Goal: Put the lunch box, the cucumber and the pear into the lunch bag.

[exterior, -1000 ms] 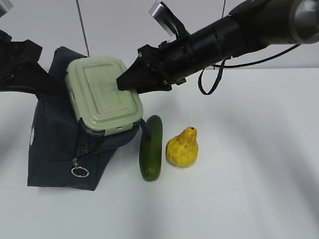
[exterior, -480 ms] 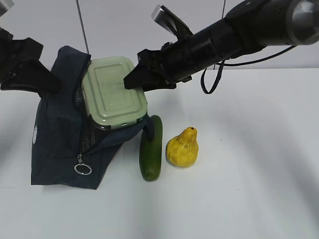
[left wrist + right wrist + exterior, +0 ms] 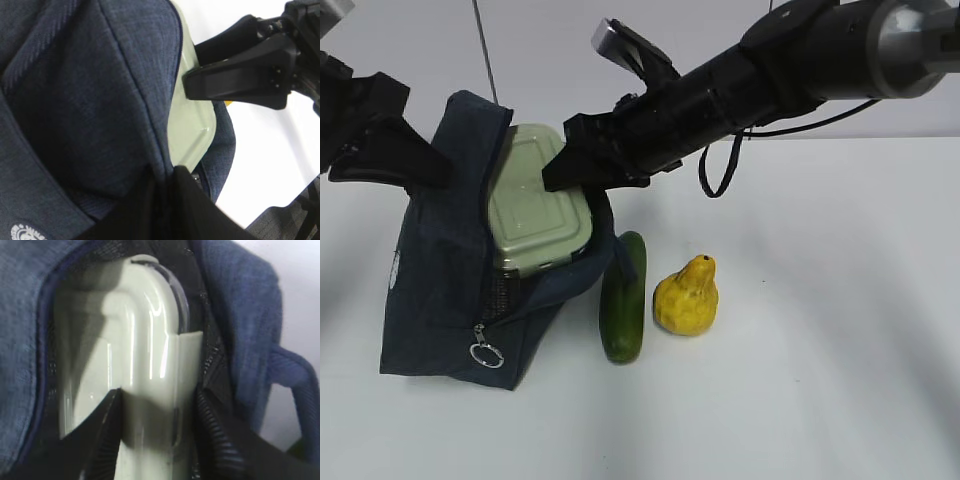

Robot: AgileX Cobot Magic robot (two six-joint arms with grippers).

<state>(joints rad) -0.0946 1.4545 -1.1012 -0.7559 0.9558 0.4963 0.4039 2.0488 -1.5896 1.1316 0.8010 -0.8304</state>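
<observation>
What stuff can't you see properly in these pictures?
- Bottom of the lunch box: exterior view, hidden inside the lunch bag.
- Left gripper fingers: left wrist view, cut off by the bottom edge and buried in bag fabric.
- Cucumber and pear: absent from the right wrist view, where box and bag fill the frame.
- Bag logo: cut off, unreadable.

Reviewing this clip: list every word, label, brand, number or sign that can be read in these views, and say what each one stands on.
No text can be read in any view.
White round logo on the lunch bag: cut off at the bottom edge of the left wrist view, lettering too blurred to read.
The same logo shows as a pale sliver on the bag's left side in the exterior view: too small to read.
Lunch box, cucumber, pear: no markings visible.
</observation>
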